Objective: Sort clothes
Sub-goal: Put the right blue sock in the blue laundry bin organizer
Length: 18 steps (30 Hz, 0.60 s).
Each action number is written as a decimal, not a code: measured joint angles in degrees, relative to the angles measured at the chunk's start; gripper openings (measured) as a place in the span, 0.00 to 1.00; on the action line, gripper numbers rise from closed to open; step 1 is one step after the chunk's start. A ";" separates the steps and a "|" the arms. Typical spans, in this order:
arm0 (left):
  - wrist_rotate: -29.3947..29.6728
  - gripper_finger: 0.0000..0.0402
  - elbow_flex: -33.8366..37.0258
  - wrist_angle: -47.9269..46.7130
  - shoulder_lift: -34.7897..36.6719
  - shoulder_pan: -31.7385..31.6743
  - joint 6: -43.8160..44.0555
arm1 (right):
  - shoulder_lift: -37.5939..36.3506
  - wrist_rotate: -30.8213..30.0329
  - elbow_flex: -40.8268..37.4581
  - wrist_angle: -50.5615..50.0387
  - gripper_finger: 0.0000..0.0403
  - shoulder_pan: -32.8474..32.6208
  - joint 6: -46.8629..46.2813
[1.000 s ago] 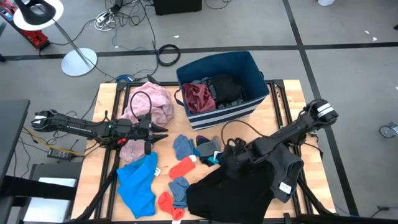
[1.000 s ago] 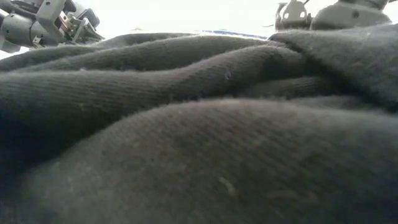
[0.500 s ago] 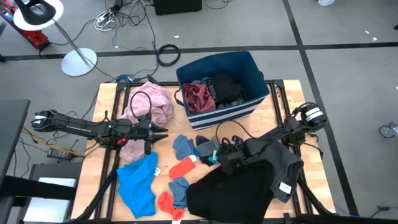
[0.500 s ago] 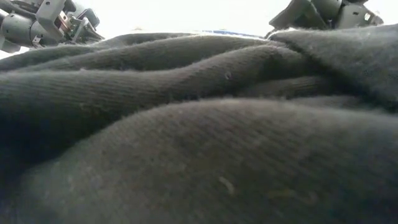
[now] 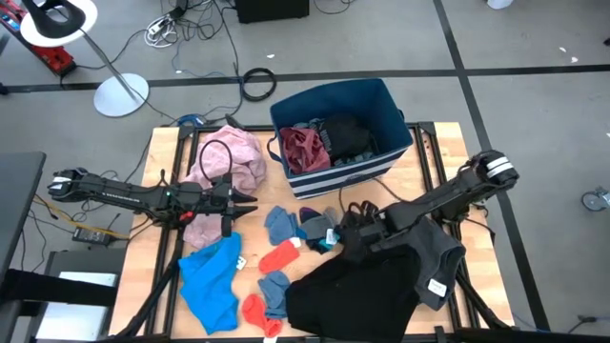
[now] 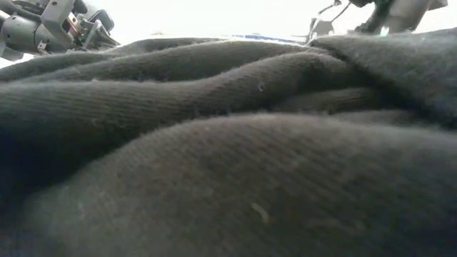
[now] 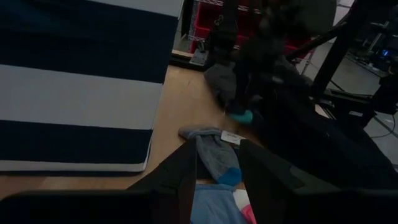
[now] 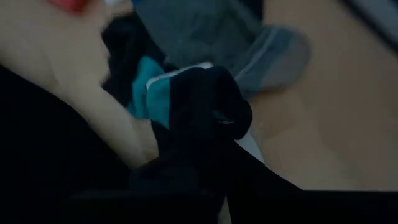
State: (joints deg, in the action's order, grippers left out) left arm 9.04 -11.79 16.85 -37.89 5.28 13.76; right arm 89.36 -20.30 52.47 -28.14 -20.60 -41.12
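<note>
The clothes lie spread over the counter (image 5: 429,157) in front of the striped bin (image 5: 335,129): a black garment (image 5: 348,300) at the near edge, a blue piece (image 5: 210,276), a pink piece (image 5: 229,157). The right end effector (image 5: 345,235) has closed on a dark sock (image 8: 208,102) since a second ago. The left end effector (image 5: 246,203) stays open above the pink piece.

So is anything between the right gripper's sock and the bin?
Nothing visible. The right gripper is shut on the dark sock; only bare table lies between it and the bin, whose striped front wall it must clear.
</note>
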 joint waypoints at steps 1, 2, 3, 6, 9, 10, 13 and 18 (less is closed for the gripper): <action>-0.01 0.32 0.00 -0.01 0.00 0.00 0.00 | -1.25 -0.52 0.14 -0.86 0.02 -0.02 -0.46; -0.02 0.32 0.00 0.01 0.00 -0.01 0.00 | -2.34 -0.95 0.75 -2.91 0.02 -0.02 -0.81; -0.03 0.32 0.00 0.01 0.00 0.00 0.00 | -3.36 -1.58 1.59 -5.24 0.01 -0.05 -0.90; -0.11 0.32 0.00 -0.01 0.00 0.00 0.00 | -5.62 -5.30 5.81 -13.00 0.01 -0.51 -0.91; -0.13 0.32 0.00 0.00 0.00 0.00 -0.01 | -6.67 -8.72 12.11 -22.44 0.01 -0.78 -0.77; -0.13 0.32 0.00 -0.01 0.00 -0.01 -0.19 | -6.88 -9.51 14.49 -25.31 0.01 -0.79 -0.65; -0.11 0.32 0.00 -0.01 0.00 0.00 -1.95 | -7.08 -12.62 22.33 -32.79 0.01 -0.76 0.91; -0.09 0.32 0.00 -0.04 0.00 0.00 -4.14 | -7.06 -17.93 34.63 -38.15 0.01 -0.67 6.06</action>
State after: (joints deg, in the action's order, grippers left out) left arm 8.95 -11.79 16.82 -37.89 5.28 9.62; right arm 82.30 -38.22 87.10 -66.30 -21.27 -35.07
